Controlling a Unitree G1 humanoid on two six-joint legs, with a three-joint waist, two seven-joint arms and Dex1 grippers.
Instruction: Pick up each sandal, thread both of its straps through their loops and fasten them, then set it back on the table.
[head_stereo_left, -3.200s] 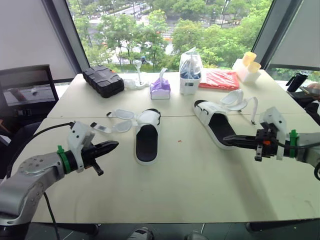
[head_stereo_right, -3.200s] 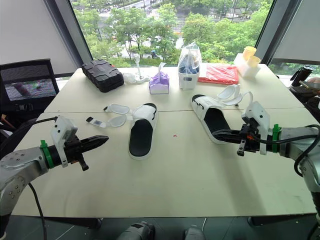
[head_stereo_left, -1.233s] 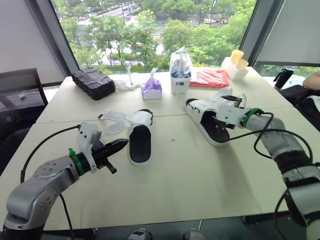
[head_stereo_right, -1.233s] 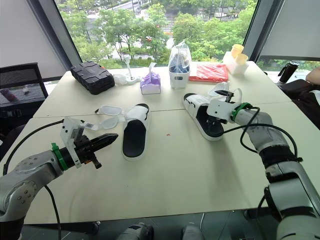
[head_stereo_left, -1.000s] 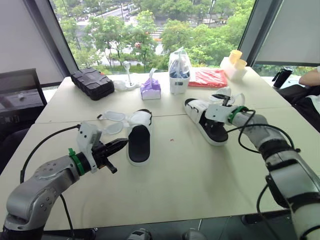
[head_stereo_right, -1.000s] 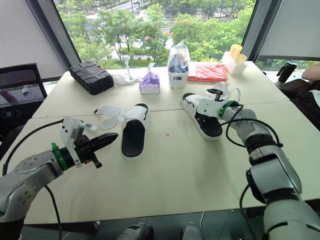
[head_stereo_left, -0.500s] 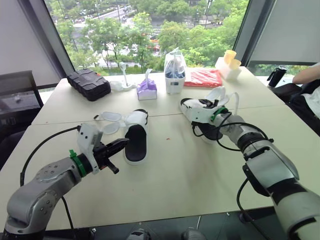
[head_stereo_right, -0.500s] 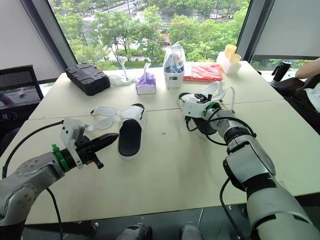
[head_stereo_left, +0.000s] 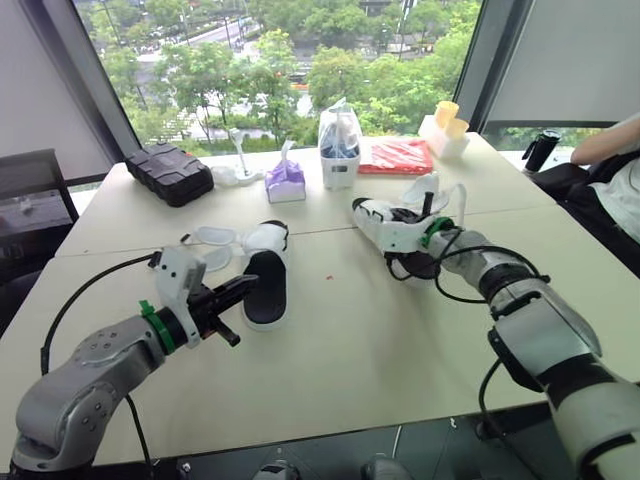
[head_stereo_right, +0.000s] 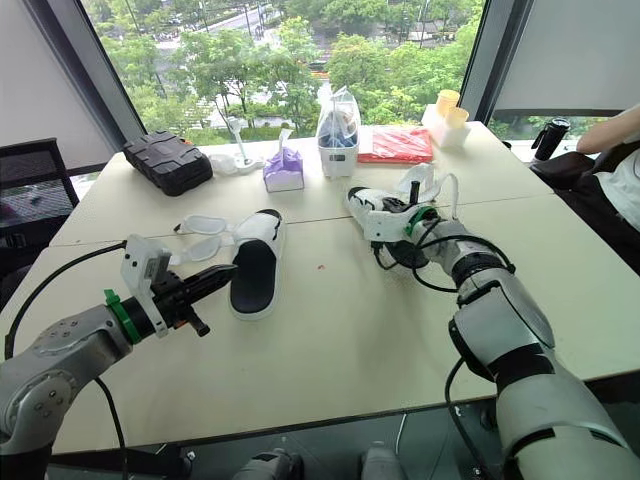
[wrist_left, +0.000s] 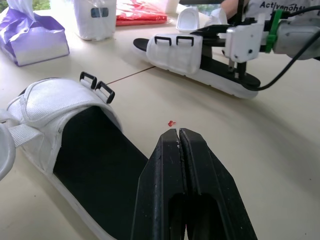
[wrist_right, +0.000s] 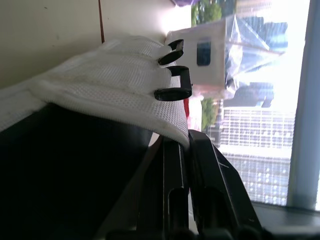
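Note:
Two white sandals with black footbeds lie on the beige table (head_stereo_left: 330, 330). The left sandal (head_stereo_left: 262, 285) has its straps (head_stereo_left: 215, 240) spread open to its left, and its two black loops (wrist_left: 97, 86) are empty. My left gripper (head_stereo_left: 243, 285) hovers shut just left of this sandal, holding nothing. On the right sandal (head_stereo_left: 400, 240), loose straps (head_stereo_left: 440, 190) curl up behind. My right gripper (wrist_right: 186, 145) is shut on the edge of that sandal's white mesh upper (wrist_right: 100, 80), just below the two black loops (wrist_right: 172, 75).
Along the far edge stand a black case (head_stereo_left: 168, 172), a purple tissue pack (head_stereo_left: 285, 183), a white bagged container (head_stereo_left: 338, 145), a red packet (head_stereo_left: 398, 155) and yellow cups (head_stereo_left: 445, 115). A person's arm (head_stereo_left: 610, 150) shows at the far right. A dark chair (head_stereo_left: 30, 200) stands at the left.
My right gripper has moved from near the right sandal's heel up to its upper and closed on the edge. The left gripper has moved a little. The camera has shifted.

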